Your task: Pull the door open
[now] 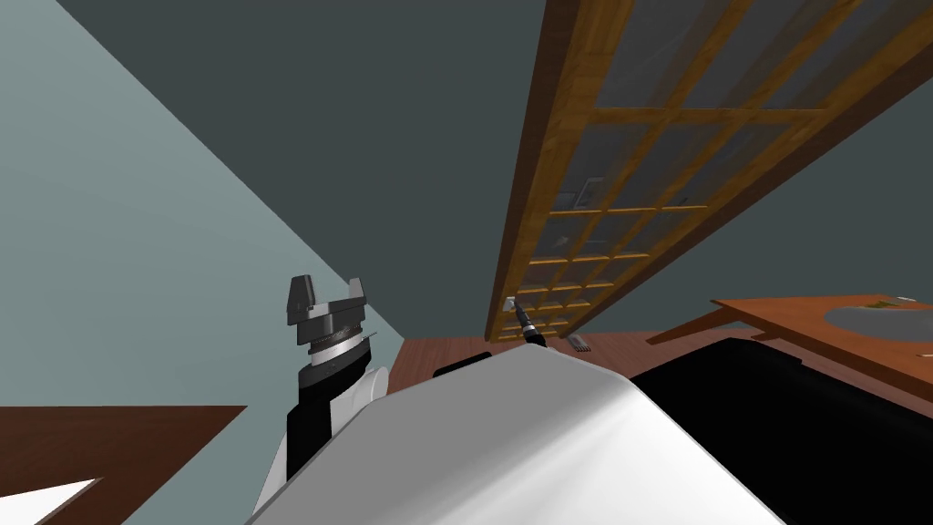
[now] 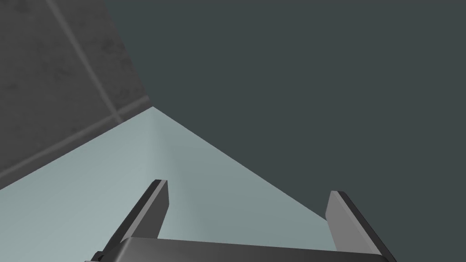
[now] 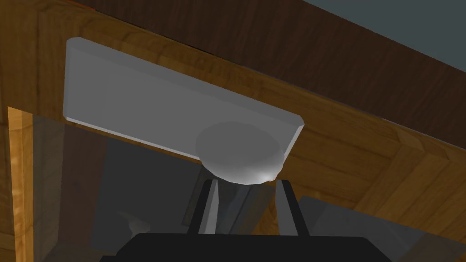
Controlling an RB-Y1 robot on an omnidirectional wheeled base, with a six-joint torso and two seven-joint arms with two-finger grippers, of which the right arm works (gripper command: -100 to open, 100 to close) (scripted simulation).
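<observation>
- Door handle (image 3: 239,154), a grey round knob, lies just past the tips of the right gripper (image 3: 247,182). The two fingers stand apart with an empty gap between them, short of the knob.
- Seen from the head, the left gripper (image 1: 328,287) is raised far to the left, well apart from the door (image 1: 692,116). Its fingers (image 2: 159,200) are spread wide and hold nothing.
- Further right in that view, the right arm reaches forward to the small grey handle (image 1: 512,303), low on the left edge of the door.
- Around the handle: it sits at one end of a flat grey plate (image 3: 150,109) fixed on the light wooden stile (image 3: 327,141). A dark brown frame (image 3: 296,50) runs just beside the stile. Glass panes (image 3: 91,182) begin at the plate's other side.
- On the right of the door stands a brown desk (image 1: 784,319), near the door but apart from it, with a grey oval shape (image 1: 870,319) on its top. Nothing lies between the right gripper and the handle.
- The knob points out from the face of the door, toward the right gripper. The long axis of the plate follows the stile. From the head, the door, a wooden lattice with glass, runs from the handle up toward the upper right, a slant that the whole picture shares.
</observation>
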